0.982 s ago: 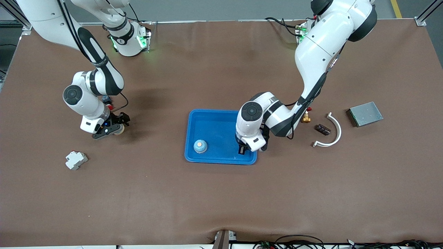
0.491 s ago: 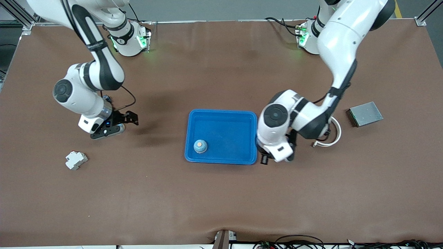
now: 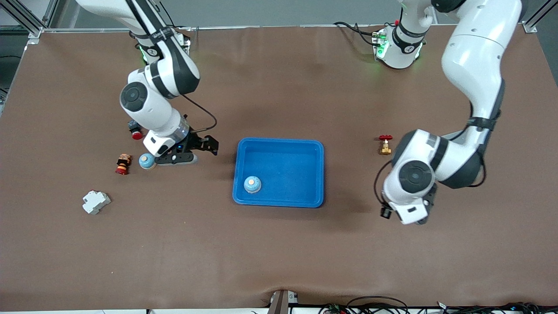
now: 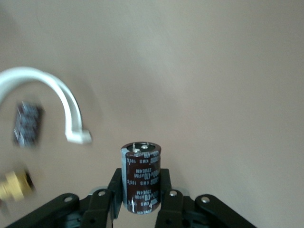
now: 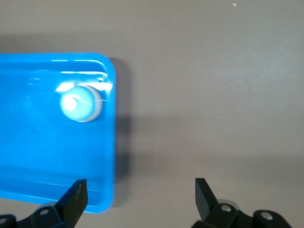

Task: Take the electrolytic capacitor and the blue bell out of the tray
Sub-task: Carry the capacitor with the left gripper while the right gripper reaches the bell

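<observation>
I hold the electrolytic capacitor on its side, pinched in my left hand, over bare bench off the tray's end toward the left arm, apparently to set it down outside. The blue bell sits in the tray's corner nearest the front camera, toward the right arm's end. My right hand, spread wide and empty, hangs just off that end, apparently lined up for the bell.

Glossy plastic tray, matt tabletop
</observation>
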